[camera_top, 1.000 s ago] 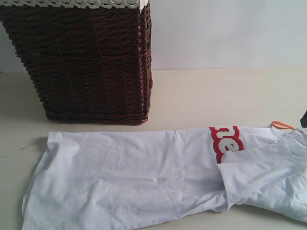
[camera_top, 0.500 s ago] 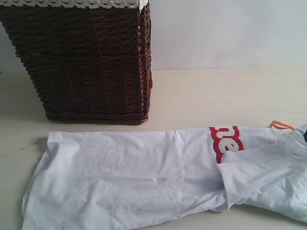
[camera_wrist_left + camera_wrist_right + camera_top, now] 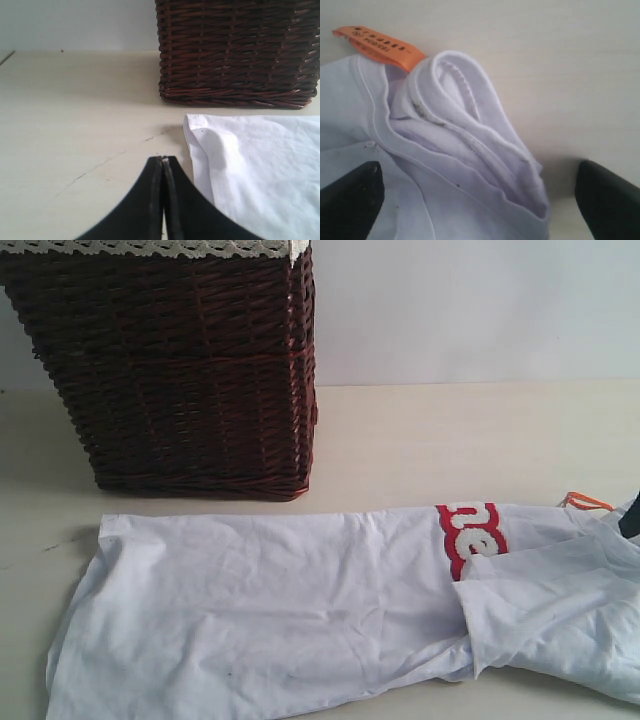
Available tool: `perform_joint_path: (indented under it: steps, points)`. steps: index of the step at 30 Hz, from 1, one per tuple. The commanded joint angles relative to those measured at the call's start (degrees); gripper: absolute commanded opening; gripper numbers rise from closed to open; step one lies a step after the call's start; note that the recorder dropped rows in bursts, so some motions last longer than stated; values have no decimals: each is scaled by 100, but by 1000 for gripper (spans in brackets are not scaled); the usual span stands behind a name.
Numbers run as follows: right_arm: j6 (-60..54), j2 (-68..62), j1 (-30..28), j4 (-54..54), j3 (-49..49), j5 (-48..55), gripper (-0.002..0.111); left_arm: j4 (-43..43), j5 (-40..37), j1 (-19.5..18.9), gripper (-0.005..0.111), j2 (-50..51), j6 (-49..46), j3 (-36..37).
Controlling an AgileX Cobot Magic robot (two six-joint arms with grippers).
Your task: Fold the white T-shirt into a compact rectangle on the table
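The white T-shirt lies lengthwise on the table, a sleeve folded over its red-outlined lettering. My right gripper is open wide, its fingers either side of the bunched collar, close above it, beside the orange tag. In the exterior view only one dark finger shows at the right edge, by the tag. My left gripper is shut and empty, low over bare table just beside the shirt's hem corner. It is out of the exterior view.
A dark wicker basket with a white lace liner stands at the back left, close behind the shirt's hem end, and fills the far side of the left wrist view as the basket wall. A pale wall rises behind the table.
The right gripper's dark finger at the right edge has dropped lower, to the collar. The shirt and the basket have not moved.
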State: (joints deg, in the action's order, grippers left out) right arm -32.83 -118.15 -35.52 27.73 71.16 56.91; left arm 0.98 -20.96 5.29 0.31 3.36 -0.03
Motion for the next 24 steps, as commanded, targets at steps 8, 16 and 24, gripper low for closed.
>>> perform_joint_path:
  steps: [8, 16, 24]
  points:
    - [165, -268, -8, -11, -45, 369, 105, 8, 68, -17, 0, -31, 8, 3]
    - [78, -268, -8, -38, -45, 590, 105, 8, 68, -17, 0, -31, 8, 3]
    - [89, -268, 15, -78, -45, 555, 105, 8, 68, -17, 0, -31, 8, 3]
